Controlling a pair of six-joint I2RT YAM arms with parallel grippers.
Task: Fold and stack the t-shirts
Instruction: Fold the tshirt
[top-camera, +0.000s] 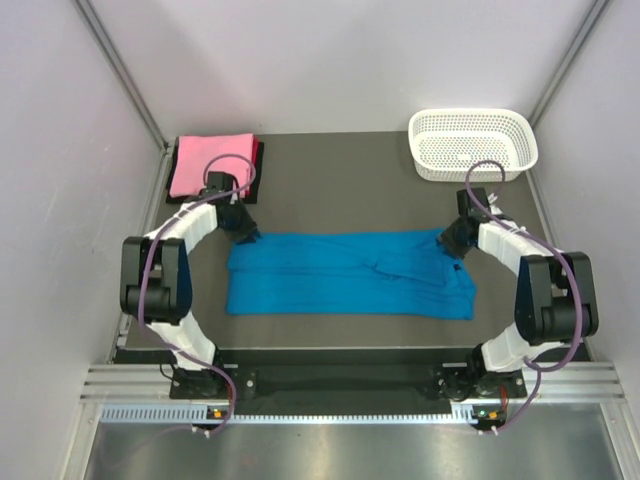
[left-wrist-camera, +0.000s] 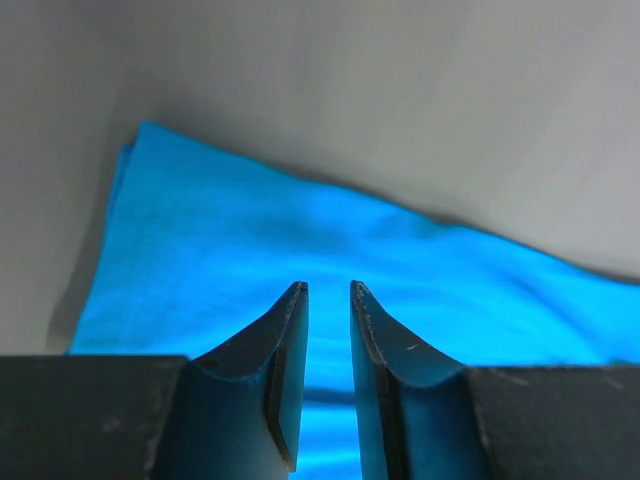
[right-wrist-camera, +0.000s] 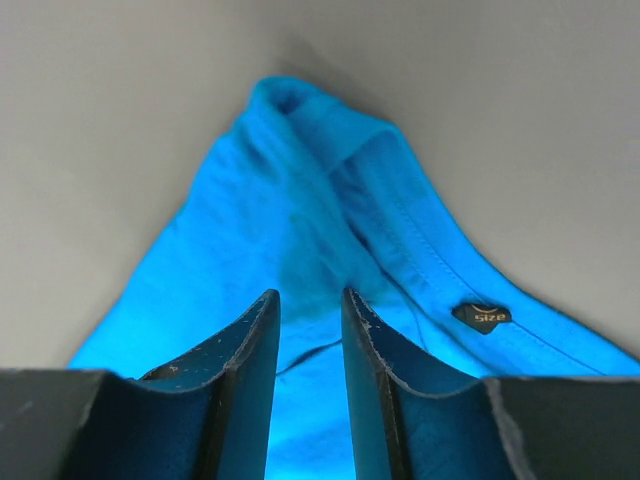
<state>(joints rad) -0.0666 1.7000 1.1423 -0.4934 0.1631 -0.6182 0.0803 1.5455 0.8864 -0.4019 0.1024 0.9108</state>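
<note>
One spread, two stacked.
Turquoise t-shirt (top-camera: 350, 272) flat at centre, folded to a long band, right end rumpled; folded pink t-shirt (top-camera: 208, 162) atop dark maroon t-shirt (top-camera: 259, 158), far left.

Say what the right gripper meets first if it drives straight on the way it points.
Most likely the bright turquoise-blue cloth t-shirt, at its bunched collar end just beyond the right gripper; depth is hard to judge.

Left claw (left-wrist-camera: 328, 290) and right claw (right-wrist-camera: 310, 294) hang slightly parted.

Turquoise-blue t-shirt (top-camera: 350, 272), pink t-shirt (top-camera: 210, 163), dark maroon t-shirt (top-camera: 259, 160), white perforated basket (top-camera: 472, 143), dark grey table (top-camera: 340, 180).
</note>
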